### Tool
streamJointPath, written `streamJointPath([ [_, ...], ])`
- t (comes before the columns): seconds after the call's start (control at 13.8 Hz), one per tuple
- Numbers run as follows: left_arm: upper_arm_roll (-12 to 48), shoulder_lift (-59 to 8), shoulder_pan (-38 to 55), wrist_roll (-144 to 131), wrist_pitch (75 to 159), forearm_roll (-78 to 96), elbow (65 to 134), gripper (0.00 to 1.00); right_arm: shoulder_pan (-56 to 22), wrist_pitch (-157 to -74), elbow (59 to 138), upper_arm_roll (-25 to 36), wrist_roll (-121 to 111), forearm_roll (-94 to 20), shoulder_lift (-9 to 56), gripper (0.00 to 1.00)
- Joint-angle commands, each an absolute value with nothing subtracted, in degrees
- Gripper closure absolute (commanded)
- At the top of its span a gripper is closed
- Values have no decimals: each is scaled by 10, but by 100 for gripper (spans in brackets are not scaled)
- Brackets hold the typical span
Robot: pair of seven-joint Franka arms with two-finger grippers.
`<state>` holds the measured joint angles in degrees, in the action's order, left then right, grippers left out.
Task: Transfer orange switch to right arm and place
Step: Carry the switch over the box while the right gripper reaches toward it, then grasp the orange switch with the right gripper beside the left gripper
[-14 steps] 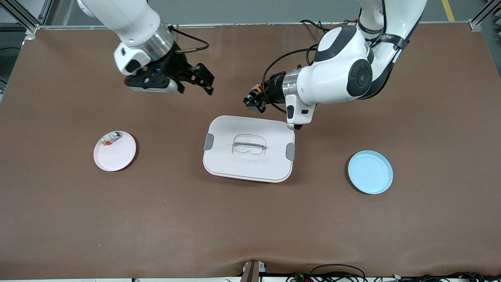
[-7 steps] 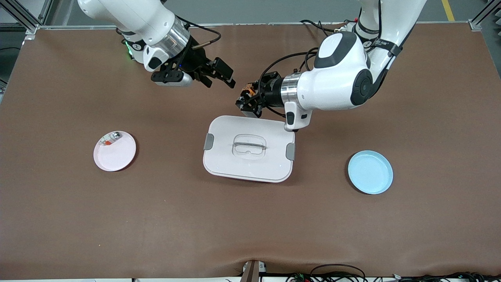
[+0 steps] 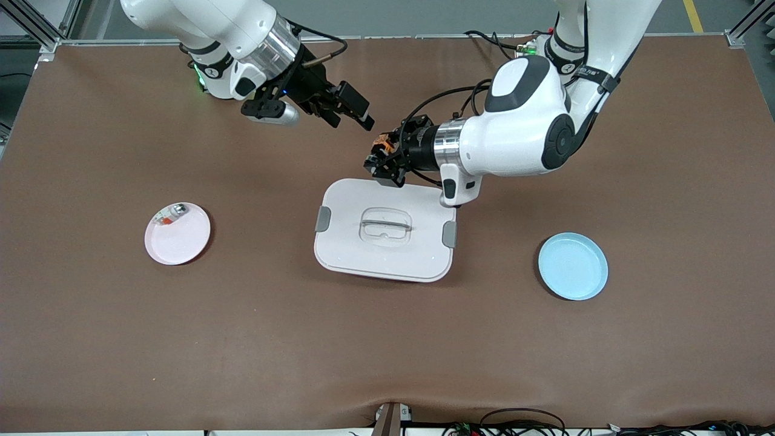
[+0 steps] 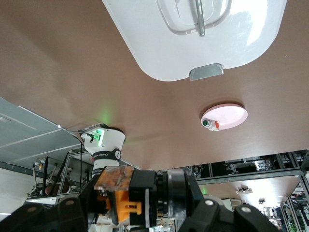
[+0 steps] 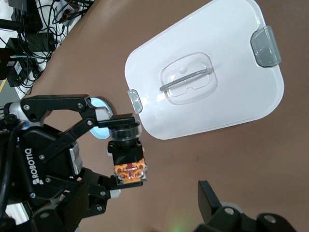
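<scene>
- The left gripper (image 3: 382,162) pinches the orange switch (image 3: 381,143) in the air, over the table just off the white lidded box (image 3: 385,230) at its edge toward the robots' bases; the hold looks firm (orange end showing past the fingers).
- The right gripper (image 3: 350,114), jaws spread and empty, has swung in from the right arm's end of the table over the last second — it now hangs close beside the switch, a small gap left.
- The handover seems about to begin: the open jaws face the part but do not yet enclose it.
- Room is tight between the two grippers — and the box lid lies well below the left one.
- The pink plate (image 3: 181,242), carrying a small silvery part (image 3: 171,214), and the blue plate (image 3: 573,266) lie well apart, with bare mat around each.
</scene>
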<state>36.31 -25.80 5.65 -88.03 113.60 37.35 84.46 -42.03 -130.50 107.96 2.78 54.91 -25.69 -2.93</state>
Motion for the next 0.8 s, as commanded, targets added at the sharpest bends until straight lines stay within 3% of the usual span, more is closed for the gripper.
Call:
streamJointPath([
  [0.0,361,-264,70,-892,1142,380,832,100,-430,-1318,1049,31,558,-258,8,0],
  [0.72,360,-265,71,-891,1141,377,832,100,-449,-1340,1050,31,555,-241,43,0],
])
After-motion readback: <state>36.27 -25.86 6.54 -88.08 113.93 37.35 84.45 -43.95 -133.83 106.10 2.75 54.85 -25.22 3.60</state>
